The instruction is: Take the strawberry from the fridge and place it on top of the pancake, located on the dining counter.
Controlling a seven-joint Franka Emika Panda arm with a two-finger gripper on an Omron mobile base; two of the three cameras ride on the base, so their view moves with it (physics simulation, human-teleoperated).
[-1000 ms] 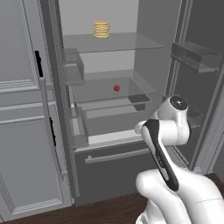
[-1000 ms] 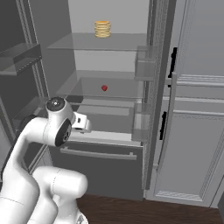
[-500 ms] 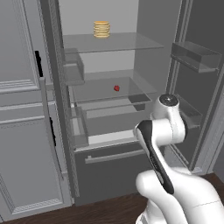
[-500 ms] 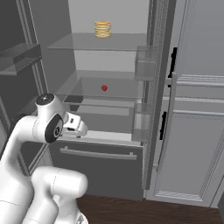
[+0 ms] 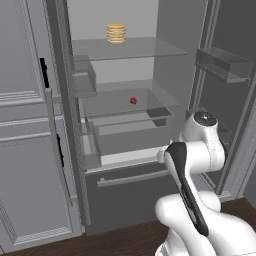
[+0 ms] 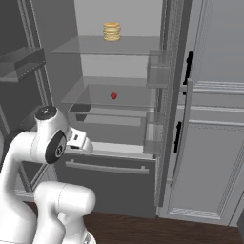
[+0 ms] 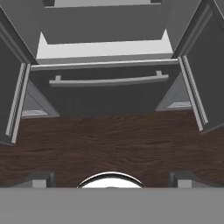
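Strawberry (image 5: 133, 100) is a tiny red blob on the glass shelf, too small to make out shape or stem in either base view. Fridge (image 5: 125, 60) is cut off at the top edge in both base views, and its right door runs off the right edge in the left base view. In the hand view the gripper's fingertips (image 7: 40, 179) are clipped at the bottom, and the drawer handle (image 7: 109, 80) is visible but shelves above are cropped.
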